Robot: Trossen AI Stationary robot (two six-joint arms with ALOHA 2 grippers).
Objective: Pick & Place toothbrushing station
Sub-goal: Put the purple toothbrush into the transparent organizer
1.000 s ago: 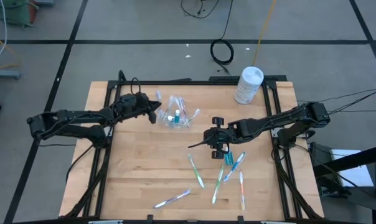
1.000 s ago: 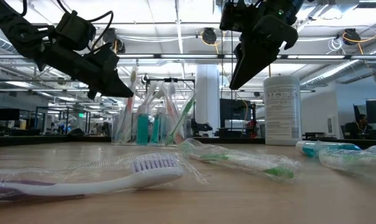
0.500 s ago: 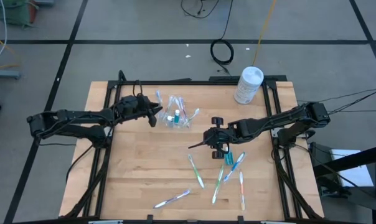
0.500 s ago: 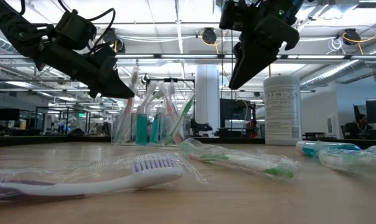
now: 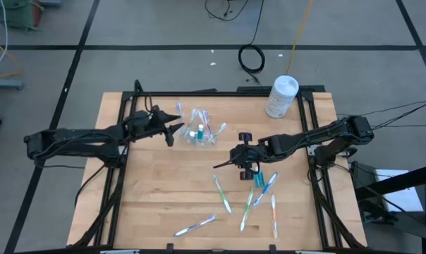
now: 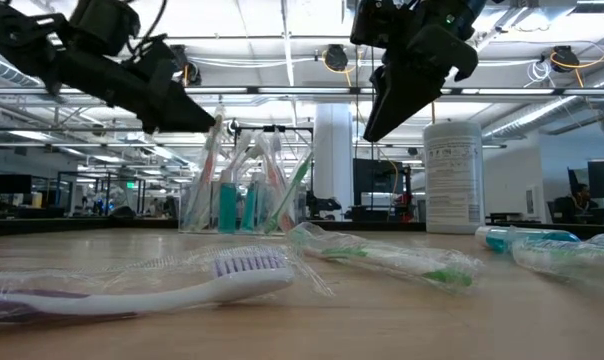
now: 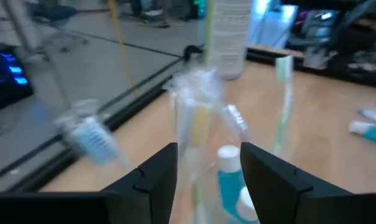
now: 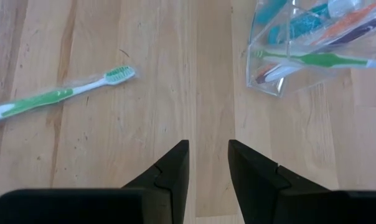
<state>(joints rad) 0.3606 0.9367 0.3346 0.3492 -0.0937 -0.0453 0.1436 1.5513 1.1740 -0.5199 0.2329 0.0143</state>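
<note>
Cup [image 5: 199, 131] stands at the table's [image 5: 163, 204] back, already holding brushes. Left gripper [image 5: 172, 131], open and empty, hangs beside it; right gripper [image 5: 220, 164], open, hovers above loose toothbrushes [image 5: 222, 194], probably to collect one.

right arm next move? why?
Probably lower the right gripper toward the wrapped green toothbrush and close on it. Its fingers are open, empty and above the table, several brushes lie loose on the wood, and the clear cup already holds others. The left gripper hovers beside that cup.
</note>
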